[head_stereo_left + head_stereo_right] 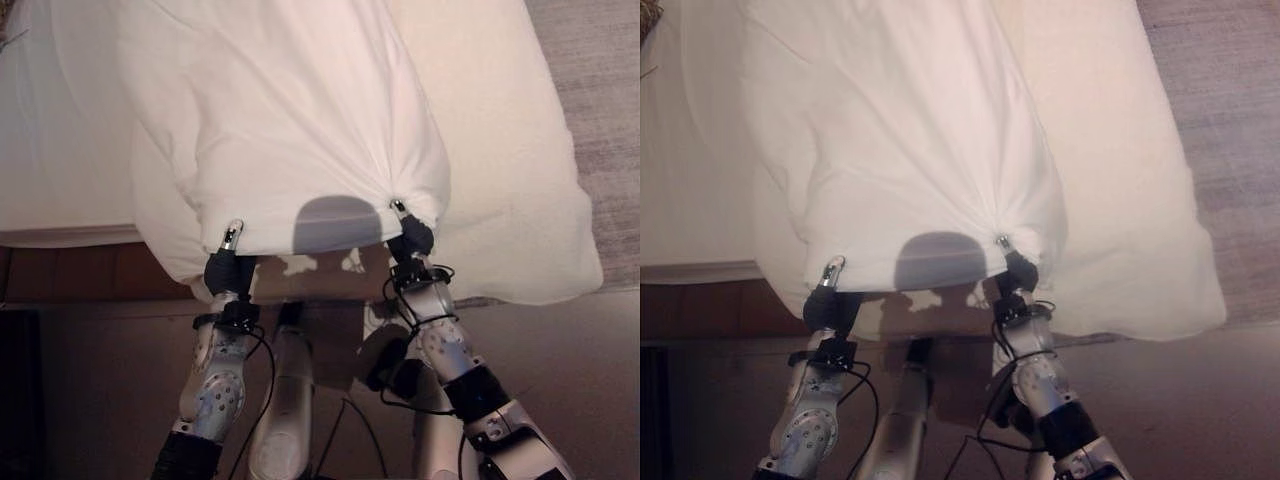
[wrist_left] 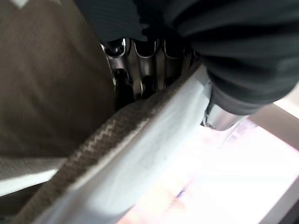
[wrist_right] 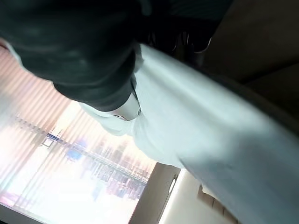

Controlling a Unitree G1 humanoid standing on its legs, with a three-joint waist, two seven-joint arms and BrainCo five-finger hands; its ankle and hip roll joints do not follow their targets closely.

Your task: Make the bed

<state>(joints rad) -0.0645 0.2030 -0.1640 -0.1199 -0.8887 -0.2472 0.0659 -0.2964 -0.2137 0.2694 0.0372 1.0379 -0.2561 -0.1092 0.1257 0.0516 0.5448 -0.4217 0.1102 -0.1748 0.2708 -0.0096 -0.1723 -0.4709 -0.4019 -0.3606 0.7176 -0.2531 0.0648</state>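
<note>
The white duvet [image 1: 290, 130] looked light, soft and limp, likely to sag and slide unless held at two spread points; its near hem, toward the corners, seemed the sensible place to take hold. It lay bunched down the middle of the bed [image 1: 520, 230], running from twelve o'clock to the foot edge at six o'clock, where its hem hung just over the side. The cloth was plain white, with creases fanning out from a tight gather at about five o'clock on the hem and a looser, rounded fold at seven o'clock.

The right hand [image 1: 409, 233] was closed on the duvet at that gather, the fabric puckered around it; its wrist view showed pale cloth drawn across the fingers. The left hand [image 1: 228, 252] gripped the hem at seven o'clock, and its wrist view showed curled fingers [image 2: 140, 70] hooked over a folded edge of the cloth.

Beneath the duvet a cream cover spread out toward three o'clock. Grey carpet [image 1: 600, 90] lay beyond the bed at two o'clock.
</note>
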